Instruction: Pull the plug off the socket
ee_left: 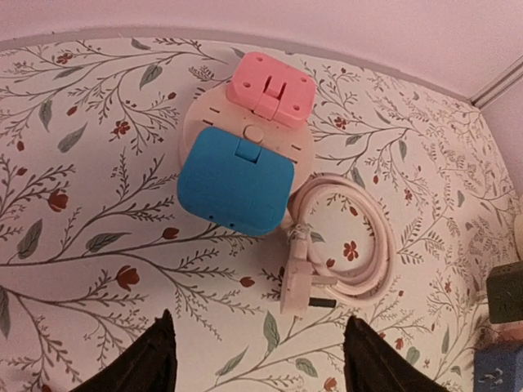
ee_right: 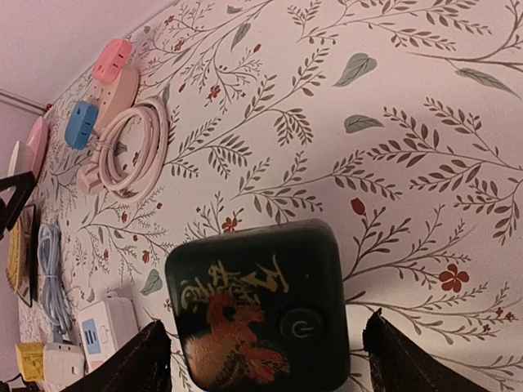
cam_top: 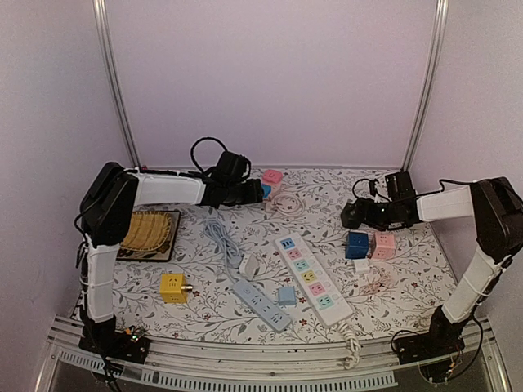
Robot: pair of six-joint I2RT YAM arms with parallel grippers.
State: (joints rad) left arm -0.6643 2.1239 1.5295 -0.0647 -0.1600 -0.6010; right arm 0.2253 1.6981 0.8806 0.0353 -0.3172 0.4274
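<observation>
Two plugs, blue [ee_left: 237, 184] and pink [ee_left: 271, 88], sit in the pale socket [ee_left: 211, 114] at the far centre of the desk [ee_left: 82, 204]. The left hand [ee_left: 257, 347] hangs beside them, spread and grasping nothing. The right hand [ee_right: 265, 351] is released and straddles a black cube [ee_right: 257, 306]; its fingertips are cut off, so contact is unclear.

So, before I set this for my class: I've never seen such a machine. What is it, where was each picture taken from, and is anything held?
It is two robot arms bolted at the near edge of a table. The top picture looks down from above and behind them. The other two come from a camera on each wrist. The left tool, open, hovers before a pale socket bearing a pink plug and a blue plug. The right tool, open, straddles a dark cube. A white power strip and a yellow cube also lie there. Nothing is held.
</observation>
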